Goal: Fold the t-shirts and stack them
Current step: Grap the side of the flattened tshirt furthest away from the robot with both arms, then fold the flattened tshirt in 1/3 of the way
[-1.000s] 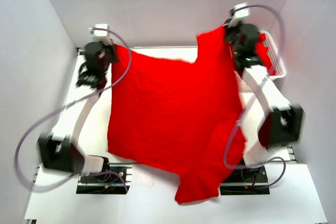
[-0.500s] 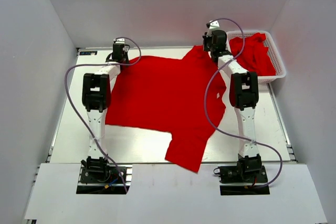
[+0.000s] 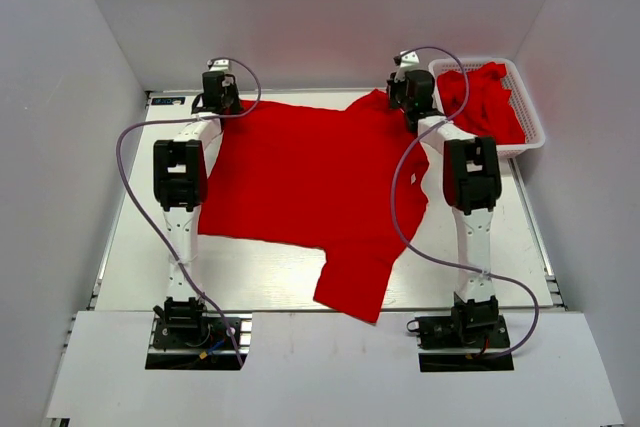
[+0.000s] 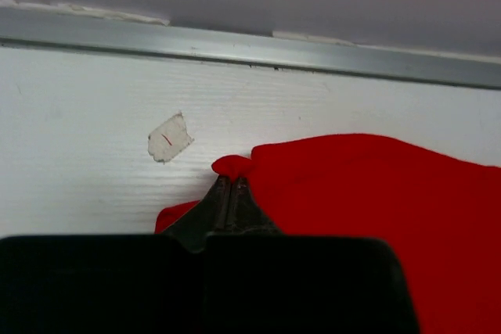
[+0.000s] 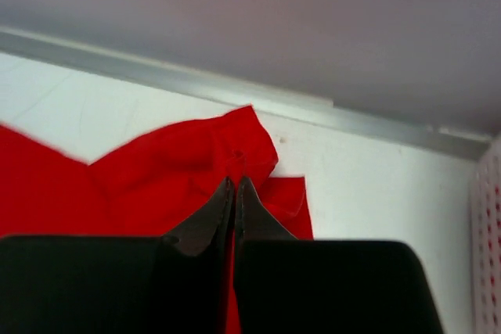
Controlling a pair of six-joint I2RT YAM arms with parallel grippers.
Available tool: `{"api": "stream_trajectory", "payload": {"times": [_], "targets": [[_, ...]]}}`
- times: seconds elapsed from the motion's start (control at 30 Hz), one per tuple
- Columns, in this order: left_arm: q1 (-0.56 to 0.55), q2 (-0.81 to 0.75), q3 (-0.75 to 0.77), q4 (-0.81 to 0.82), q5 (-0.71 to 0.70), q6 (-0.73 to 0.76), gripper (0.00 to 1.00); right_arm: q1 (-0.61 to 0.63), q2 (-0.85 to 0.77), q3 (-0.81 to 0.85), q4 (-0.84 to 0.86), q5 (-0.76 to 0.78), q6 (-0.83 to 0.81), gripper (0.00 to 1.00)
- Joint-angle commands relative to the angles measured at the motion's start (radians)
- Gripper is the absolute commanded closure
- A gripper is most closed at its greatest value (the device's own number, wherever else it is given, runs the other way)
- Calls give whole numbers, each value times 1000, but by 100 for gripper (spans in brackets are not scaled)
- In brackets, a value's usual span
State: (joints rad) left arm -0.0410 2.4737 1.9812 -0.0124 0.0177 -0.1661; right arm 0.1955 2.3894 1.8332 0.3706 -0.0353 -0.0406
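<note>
Left gripper (image 4: pixel 232 181) and right gripper (image 5: pixel 235 181), clenched on shirt (image 3: pixel 300 177) corners, have just laid it flat mid-frame; folding likely next.

A robotics lab test cell: plain pale walls (image 3: pixel 330 17) box in a white table (image 3: pixel 140 237), with the left arm (image 3: pixel 180 182) and right arm (image 3: pixel 470 182) bolted at the frame's bottom.

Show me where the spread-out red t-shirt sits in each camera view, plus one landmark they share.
Top external: the t-shirt lies flat mid-table, between the arms.
Left wrist: the t-shirt fills the right side, its corner pinched by the left gripper.
Right wrist: the t-shirt fills the lower left, pinched by the right gripper.
Shared landmark: the metal rail along the table's far edge.
</note>
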Motion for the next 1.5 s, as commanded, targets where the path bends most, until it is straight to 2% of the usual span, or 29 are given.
{"api": "stream_trajectory", "payload": {"times": [0.0,0.33,0.43,0.6,0.73,0.97,1.4,1.47], "targets": [[9,-117,-53,32,45,-9,100,-5,-191,-169,123,-5,-7,100],[18,-269,-222,54,24,2,100,4,-499,-546,133,-18,10,100],[18,-297,-260,64,11,2,100,5,-583,-597,116,-18,7,100],[27,-345,-321,74,11,22,100,9,-691,-771,91,-15,24,100],[36,-404,-428,92,2,13,100,9,-788,-818,85,28,91,100],[46,-481,-542,144,-9,4,100,18,-897,-942,33,-63,156,100],[64,-509,-602,102,-9,-15,100,45,-1020,-1135,-61,-127,166,100],[64,-509,-602,74,-19,-15,96,50,-1004,-1138,-94,-173,153,98]]}}
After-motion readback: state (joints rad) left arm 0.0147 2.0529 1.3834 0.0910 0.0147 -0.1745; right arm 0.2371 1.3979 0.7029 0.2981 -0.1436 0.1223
